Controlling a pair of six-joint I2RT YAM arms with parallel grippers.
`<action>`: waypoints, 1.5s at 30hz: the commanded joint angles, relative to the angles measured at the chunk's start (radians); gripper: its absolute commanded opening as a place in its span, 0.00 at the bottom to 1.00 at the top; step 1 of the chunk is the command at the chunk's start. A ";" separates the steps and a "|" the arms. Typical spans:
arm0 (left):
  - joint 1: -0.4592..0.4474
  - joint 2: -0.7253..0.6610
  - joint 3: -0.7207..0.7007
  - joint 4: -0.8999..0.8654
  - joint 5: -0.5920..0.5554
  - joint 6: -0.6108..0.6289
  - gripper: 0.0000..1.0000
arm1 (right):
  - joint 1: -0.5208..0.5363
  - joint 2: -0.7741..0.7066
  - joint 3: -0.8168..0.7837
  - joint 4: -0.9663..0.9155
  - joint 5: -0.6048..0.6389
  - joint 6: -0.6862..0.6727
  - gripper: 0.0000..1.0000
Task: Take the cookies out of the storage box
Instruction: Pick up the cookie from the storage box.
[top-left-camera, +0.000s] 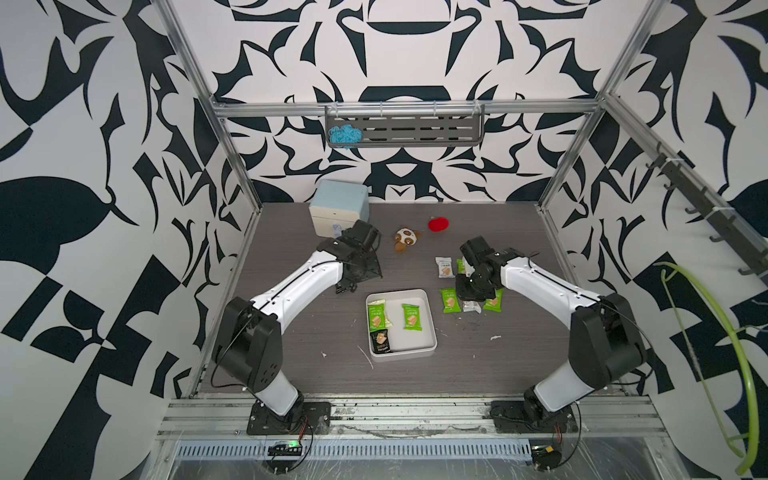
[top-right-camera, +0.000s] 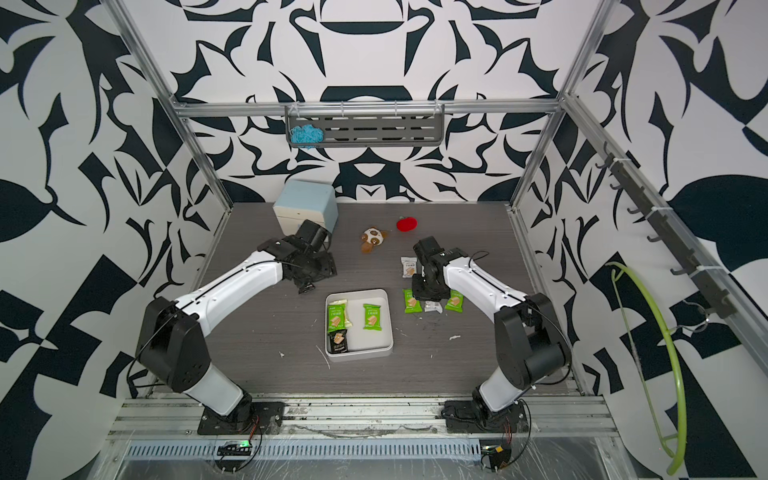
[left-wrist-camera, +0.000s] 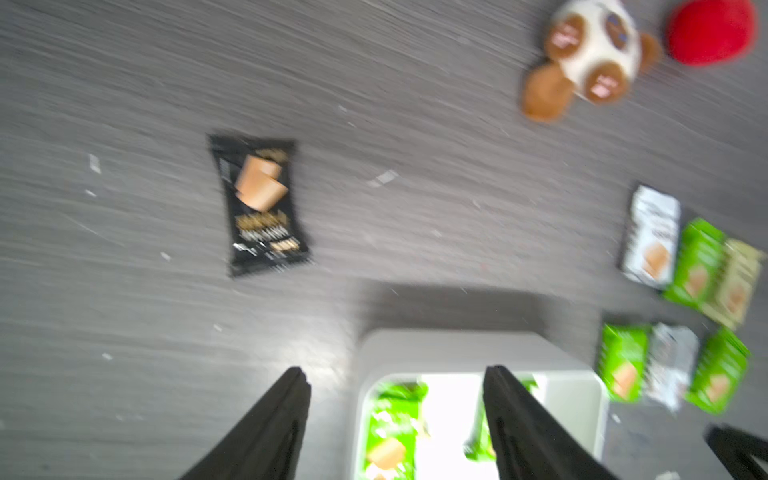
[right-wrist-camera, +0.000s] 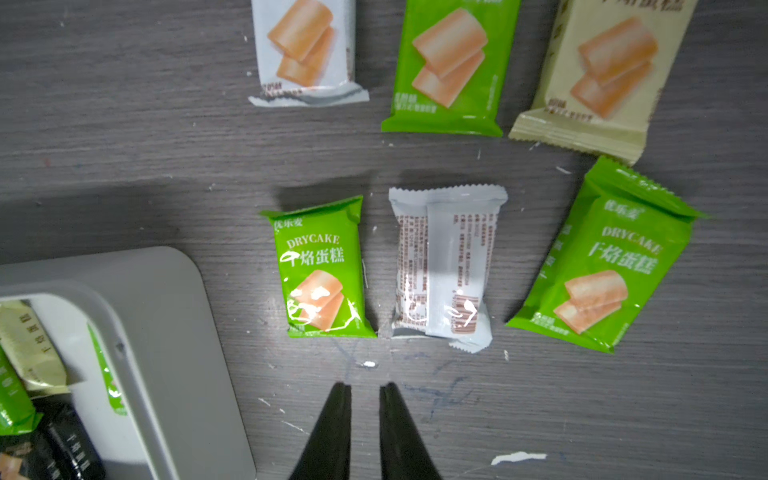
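The white storage box (top-left-camera: 430, 332) sits mid-table and holds a green cookie packet (top-left-camera: 411, 316), another green one lying on a cream one (top-left-camera: 377, 318), and a black one (top-left-camera: 380, 341). Several more cookies lie on the table to its right: green (right-wrist-camera: 322, 270), white (right-wrist-camera: 442, 266), green (right-wrist-camera: 602, 266). A lone black packet (left-wrist-camera: 259, 203) lies beyond the box in the left wrist view. My left gripper (left-wrist-camera: 397, 374) hovers open and empty over the box's far-left corner. My right gripper (right-wrist-camera: 365, 386) stands slightly open and empty, just short of the outside packets.
A brown-and-white plush toy (top-left-camera: 405, 239) and a red plush (top-left-camera: 439, 223) lie at the back. A pale-blue-topped cabinet (top-left-camera: 340, 205) stands at the back left, close behind my left wrist. Small white scraps dot the grey tabletop (top-left-camera: 311, 332).
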 joint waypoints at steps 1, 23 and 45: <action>-0.095 -0.032 -0.030 -0.047 -0.065 -0.136 0.73 | -0.011 -0.065 -0.020 0.003 -0.017 -0.036 0.23; -0.376 0.314 0.127 0.009 -0.042 -0.123 0.73 | -0.150 -0.230 -0.165 0.002 -0.097 -0.090 0.27; -0.375 0.458 0.176 -0.002 -0.003 -0.038 0.70 | -0.166 -0.185 -0.149 -0.001 -0.100 -0.102 0.27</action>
